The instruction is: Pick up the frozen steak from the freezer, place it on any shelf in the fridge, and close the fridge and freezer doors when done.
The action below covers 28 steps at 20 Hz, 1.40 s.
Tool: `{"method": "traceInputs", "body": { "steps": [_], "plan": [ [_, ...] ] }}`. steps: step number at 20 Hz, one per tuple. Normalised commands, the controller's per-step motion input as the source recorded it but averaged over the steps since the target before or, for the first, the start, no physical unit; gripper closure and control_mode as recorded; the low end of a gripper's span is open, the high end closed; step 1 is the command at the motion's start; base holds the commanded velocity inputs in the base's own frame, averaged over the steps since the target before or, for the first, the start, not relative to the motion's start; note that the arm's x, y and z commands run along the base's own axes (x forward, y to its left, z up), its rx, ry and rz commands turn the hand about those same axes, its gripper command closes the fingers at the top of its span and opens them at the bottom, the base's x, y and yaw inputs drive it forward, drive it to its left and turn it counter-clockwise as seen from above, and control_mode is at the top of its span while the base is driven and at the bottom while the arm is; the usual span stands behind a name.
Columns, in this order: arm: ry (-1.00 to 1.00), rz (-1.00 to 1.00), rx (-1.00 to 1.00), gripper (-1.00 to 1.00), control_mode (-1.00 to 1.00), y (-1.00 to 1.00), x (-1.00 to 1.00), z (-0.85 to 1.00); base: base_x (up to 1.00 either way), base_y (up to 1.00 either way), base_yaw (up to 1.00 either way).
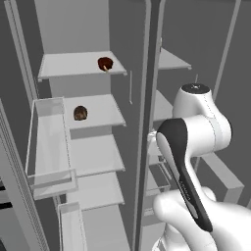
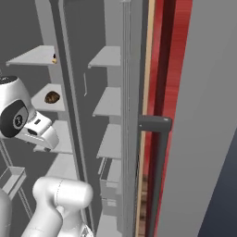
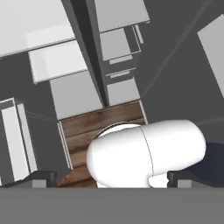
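Dark fingertips are standing wide apart at the near edge of the hand view, the gripper (image 3: 113, 178) holding nothing and pointing down at a wooden floor (image 3: 105, 120). The steak (image 1: 105, 63) is lying on the upper shelf (image 1: 68, 66) of the fridge (image 1: 73, 24), left of the freezer (image 1: 188, 34). In the right base view the divider (image 2: 69, 115) is hiding most of it. A brown ball (image 1: 80, 113) is sitting one shelf lower. The left door (image 1: 11, 186) and right door (image 2: 208, 115) are standing open, both cut off by the frame.

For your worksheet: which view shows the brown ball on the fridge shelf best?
Left base view: the brown ball sits unobstructed on its shelf. The right base view shows it about as large, beside the arm. The hand view looks down at the wooden floor.
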Motion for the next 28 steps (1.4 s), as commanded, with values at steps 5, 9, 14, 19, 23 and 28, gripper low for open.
{"method": "traceInputs", "body": {
  "steps": [5, 9, 14, 19, 23, 28],
  "plan": [
    [0.0, 0.0, 0.0, -1.0, 1.0, 0.0, 0.0, 0.0, 0.0, 0.3, 0.0],
    [0.0, 0.0, 0.0, -1.0, 1.0, 0.0, 0.0, 0.0, 0.0, 0.31, 0.0],
    [0.0, 0.0, 0.0, -1.0, 1.0, 0.0, 0.0, 0.0, 0.0, 0.44, 0.0],
    [0.0, 0.0, 0.0, -1.0, 1.0, 0.0, 0.0, 0.0, 0.0, 0.37, 0.0],
    [0.0, 0.0, 0.0, -1.0, 1.0, 0.0, 0.0, 0.0, -0.43, 0.01, 0.0],
    [0.0, 0.0, 0.0, -1.0, 1.0, 0.0, 0.0, 0.0, -0.63, -0.01, 0.0]
  ]
}}
